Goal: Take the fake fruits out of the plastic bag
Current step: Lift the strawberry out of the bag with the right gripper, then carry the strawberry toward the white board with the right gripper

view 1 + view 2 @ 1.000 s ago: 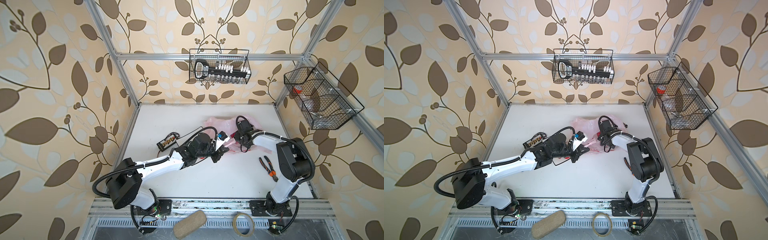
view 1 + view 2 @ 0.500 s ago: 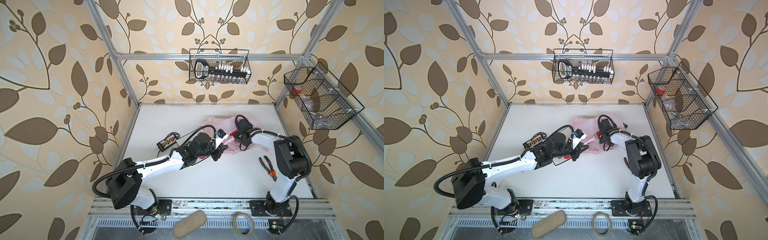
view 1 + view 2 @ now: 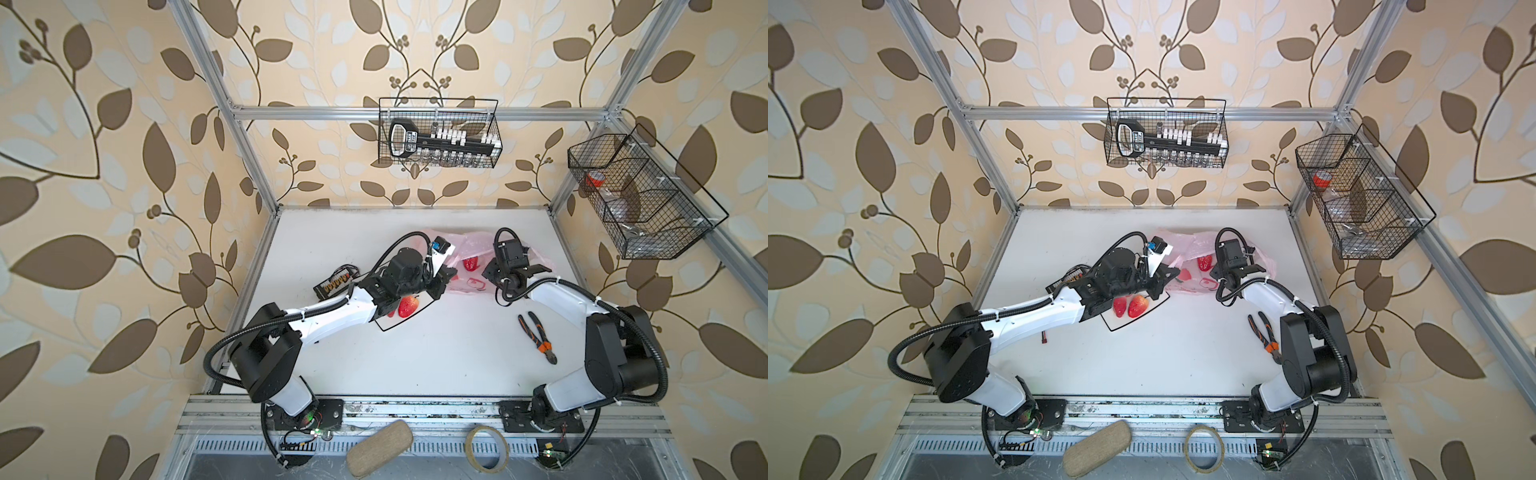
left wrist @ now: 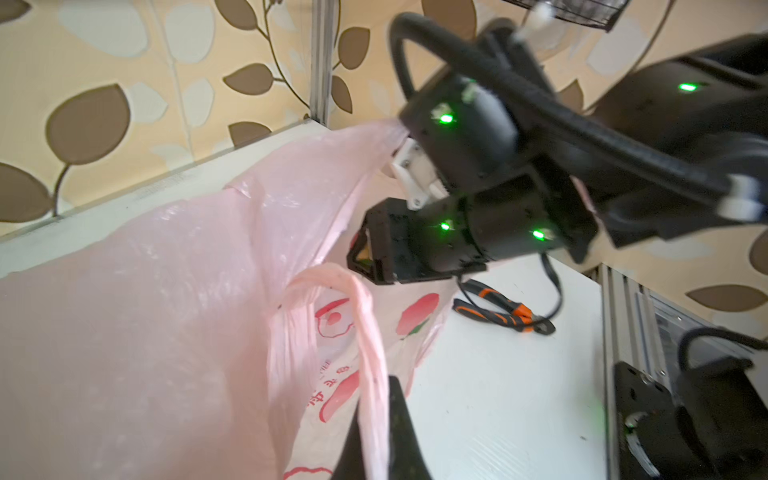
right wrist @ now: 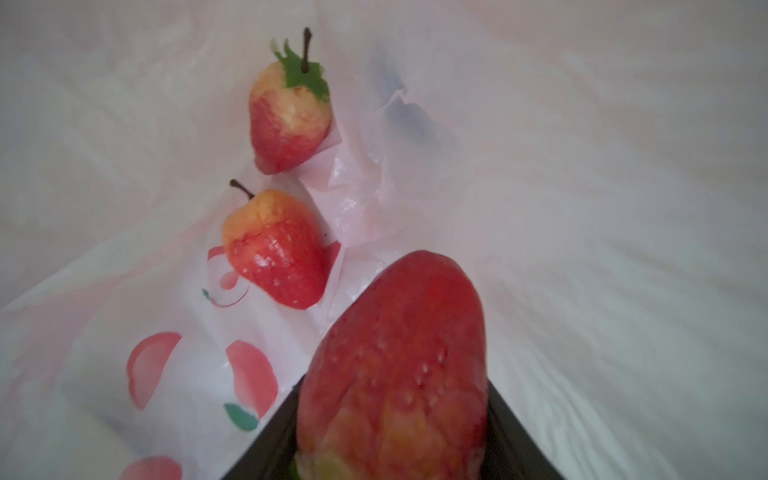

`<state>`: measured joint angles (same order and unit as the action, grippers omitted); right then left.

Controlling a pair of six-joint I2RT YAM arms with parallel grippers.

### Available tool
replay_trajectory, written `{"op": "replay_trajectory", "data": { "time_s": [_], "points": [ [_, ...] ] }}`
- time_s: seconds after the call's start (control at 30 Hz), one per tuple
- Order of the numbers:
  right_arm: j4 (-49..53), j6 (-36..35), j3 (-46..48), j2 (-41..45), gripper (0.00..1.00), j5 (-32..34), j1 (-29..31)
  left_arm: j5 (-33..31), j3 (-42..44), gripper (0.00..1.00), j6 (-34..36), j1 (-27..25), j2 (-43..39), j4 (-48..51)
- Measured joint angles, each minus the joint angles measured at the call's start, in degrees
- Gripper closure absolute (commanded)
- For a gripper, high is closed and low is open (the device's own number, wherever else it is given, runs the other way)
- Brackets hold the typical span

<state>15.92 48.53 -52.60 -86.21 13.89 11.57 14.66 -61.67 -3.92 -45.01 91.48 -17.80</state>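
**A:** How far along, from above?

**B:** In a top view two plated strawberries lie on the white plate, out of the plastic bag just beyond it. The left gripper sits at the bag's near edge, the right gripper at its mouth.

**A:** Left wrist?

**B:** Its fingers are pressed together on the bag's handle loop, holding the mouth up and open.

**A:** Right wrist?

**B:** Inside the bag, the jaws are closed on a large strawberry. A capped fruit and a stemmed fruit lie deeper. So I judge two out, one gripped, at least two left (more may hide in the folds).
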Motion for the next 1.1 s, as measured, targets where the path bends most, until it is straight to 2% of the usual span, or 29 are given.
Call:
{"op": "replay_trajectory", "data": {
  "time_s": [0.23,0.63,0.77,0.9,1.1],
  "points": [
    [-5.5,-2.2,1.9,8.3,0.68,-5.4,-0.8,0.3,-6.7,1.0,-2.1,4.3,8.5,-2.9],
    [-13.0,-13.3,7.7,23.5,0.66,-20.1,0.7,0.1,-10.4,1.0,-7.3,6.9,9.9,0.9],
    [-13.2,-17.8,8.1,28.2,0.66,-22.9,5.3,0.0,-12.9,1.0,-8.8,7.6,10.8,3.0],
    [-13.0,-22.4,8.1,30.0,0.67,-23.0,13.0,0.0,-15.0,1.0,-10.2,8.8,11.8,4.7],
    [-13.6,-29.2,8.0,23.2,0.67,-19.0,26.6,0.3,-18.4,1.0,-11.3,11.9,13.7,7.8]
  ]
}}
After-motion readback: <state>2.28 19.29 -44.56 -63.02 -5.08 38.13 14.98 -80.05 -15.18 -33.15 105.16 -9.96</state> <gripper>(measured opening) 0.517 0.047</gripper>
